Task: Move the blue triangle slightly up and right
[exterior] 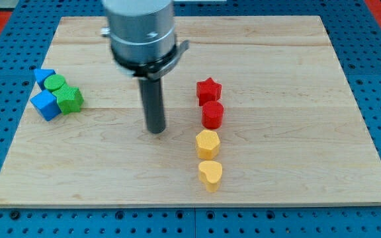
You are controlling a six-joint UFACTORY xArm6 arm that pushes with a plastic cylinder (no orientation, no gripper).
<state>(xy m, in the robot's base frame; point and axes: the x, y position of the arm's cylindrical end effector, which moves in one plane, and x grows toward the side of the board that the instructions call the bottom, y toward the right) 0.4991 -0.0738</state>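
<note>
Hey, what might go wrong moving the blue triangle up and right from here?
The blue triangle touches the green cylinder, so pushing it right may drag that along. My tip sits far to its right; a straight approach would hit the green star or blue cube first.

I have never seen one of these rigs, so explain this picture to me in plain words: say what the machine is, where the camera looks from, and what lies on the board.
The grey cylinder at the view's top is the end of a robot arm. It has no fingers, only a dark rod whose lower end, my tip, pushes blocks across the wooden board. Nothing is held. There is one camera, looking down at the board from its near edge.

At the view's left sits a tight cluster: the blue triangle, a green cylinder, a green star-like block and a blue cube. Right of my tip runs a column: red star, red cylinder, yellow hexagon, yellow heart. My tip stands between the groups, touching neither.
</note>
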